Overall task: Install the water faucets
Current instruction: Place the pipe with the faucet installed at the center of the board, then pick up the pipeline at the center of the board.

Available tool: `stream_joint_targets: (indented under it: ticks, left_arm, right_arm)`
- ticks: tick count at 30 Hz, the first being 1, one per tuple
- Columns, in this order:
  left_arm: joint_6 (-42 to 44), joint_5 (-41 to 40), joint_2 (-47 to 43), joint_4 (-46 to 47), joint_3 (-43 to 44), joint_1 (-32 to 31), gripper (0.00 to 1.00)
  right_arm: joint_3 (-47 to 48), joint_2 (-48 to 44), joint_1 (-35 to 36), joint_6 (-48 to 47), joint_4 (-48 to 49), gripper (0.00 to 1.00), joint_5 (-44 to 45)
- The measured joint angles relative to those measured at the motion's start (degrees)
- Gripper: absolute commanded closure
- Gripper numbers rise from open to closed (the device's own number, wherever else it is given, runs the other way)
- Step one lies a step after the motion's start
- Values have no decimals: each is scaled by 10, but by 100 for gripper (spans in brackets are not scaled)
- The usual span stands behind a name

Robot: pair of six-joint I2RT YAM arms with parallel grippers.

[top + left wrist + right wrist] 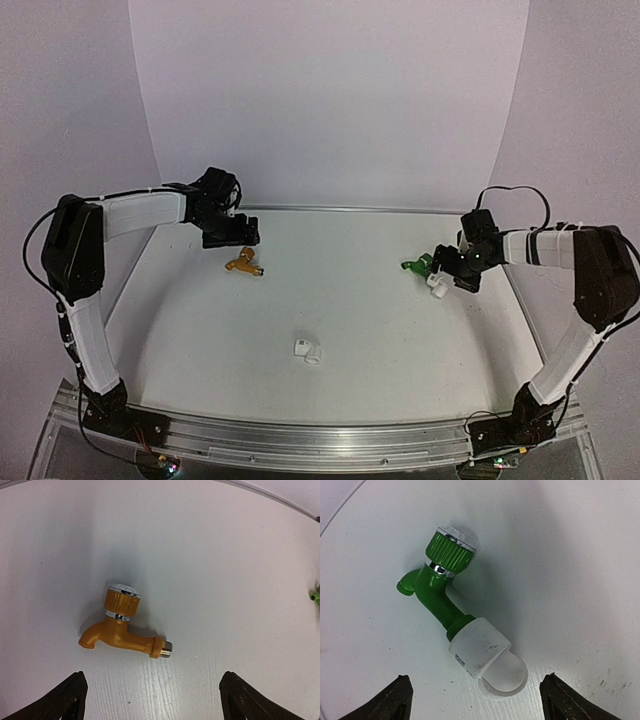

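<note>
The orange-yellow faucet (245, 264) lies on the white table at the back left; in the left wrist view the orange-yellow faucet (122, 625) lies flat with its brass threaded end bare, pointing right. My left gripper (230, 238) is open just behind it; its gripper (150, 700) holds nothing. The green faucet (416, 266) lies at the right; in the right wrist view the green faucet (437, 577) has its threaded end inside a white elbow fitting (487, 657). My right gripper (452, 275) is open over it, and the gripper (475, 700) is empty.
A second white elbow fitting (308, 351) lies loose in the middle front of the table. A raised metal rim (330, 208) runs along the back edge. The aluminium base rail (300, 440) with both arm bases is at the near edge.
</note>
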Motion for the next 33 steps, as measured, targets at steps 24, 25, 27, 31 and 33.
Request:
stream_joint_targets:
  ticks: [24,25,27,31,33]
  left_arm:
    - [65,-2,125,-79,113,59,9]
    - [67,0,130,-80,114,59,9]
    - [69,5,141,-86,120,59,10]
    - [70,13,166,-90,143,59,12]
    - [71,14,179,-91,158,59,14]
  right_arm:
    - [54,-82,33,-78,-145,2,-31]
    - [59,-80,51,-79,-147,2,-29]
    - [80,-63,99,-79,-147,2,-27]
    - [145,13,204,-76,-126,5,-36]
    - [175,60,254,-77,-114,8,-49]
